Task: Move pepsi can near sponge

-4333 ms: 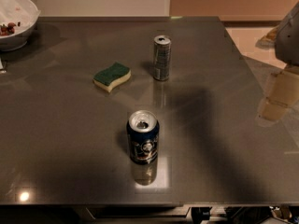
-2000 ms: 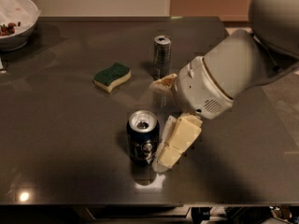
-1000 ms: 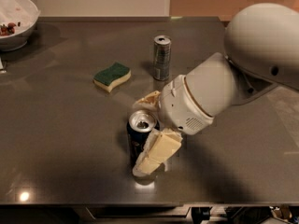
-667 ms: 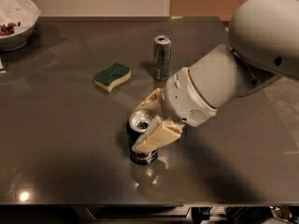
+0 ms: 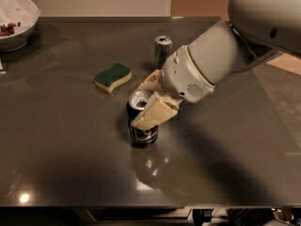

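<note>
- Although the arm hides part of it, my gripper [image 5: 142, 106] sits at the pepsi can [image 5: 143, 134], which stands upright near the middle of the dark table [image 5: 56, 140], towards its front edge.
- My two pale fingers [image 5: 155, 113] straddle the can's upper half, one on the near side and one behind, and they look pressed to the wall. I am holding the can.
- I cannot tell whether its base rests on the table or hangs just clear.
- A green-topped sponge [image 5: 113, 76] lies behind and left of the pepsi can, near it but apart.
- A slimmer silver can [image 5: 162, 51] stands just right of the sponge, and a white bowl [image 5: 19, 29] sits at the far left corner.
- I judge the pepsi can to be light, smooth and thin-walled — easy to dent and apt to slip.
- Its top seems opened, so it should stay upright.
- The best hold is across the round wall below the rim, with a modest squeeze.
</note>
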Motion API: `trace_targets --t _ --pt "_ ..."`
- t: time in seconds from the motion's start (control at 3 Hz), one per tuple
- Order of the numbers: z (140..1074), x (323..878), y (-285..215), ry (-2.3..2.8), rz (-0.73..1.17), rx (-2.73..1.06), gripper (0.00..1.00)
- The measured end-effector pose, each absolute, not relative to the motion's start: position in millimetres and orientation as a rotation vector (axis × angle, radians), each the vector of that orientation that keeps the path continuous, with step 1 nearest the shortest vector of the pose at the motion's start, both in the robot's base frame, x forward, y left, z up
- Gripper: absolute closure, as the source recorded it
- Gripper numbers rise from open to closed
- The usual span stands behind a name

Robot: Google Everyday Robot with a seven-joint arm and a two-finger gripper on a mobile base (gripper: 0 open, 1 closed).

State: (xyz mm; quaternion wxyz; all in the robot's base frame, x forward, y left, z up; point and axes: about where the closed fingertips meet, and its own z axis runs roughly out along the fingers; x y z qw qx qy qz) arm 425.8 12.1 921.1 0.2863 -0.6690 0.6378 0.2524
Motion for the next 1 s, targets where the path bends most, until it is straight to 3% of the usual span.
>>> trace_targets --t 0.33,1.0 --pt "928.3 455.2 24.7 1.721 0.68 -1.742 1.0" --pt "927.4 512.7 71.1 1.782 0.663 -1.652 1.0"
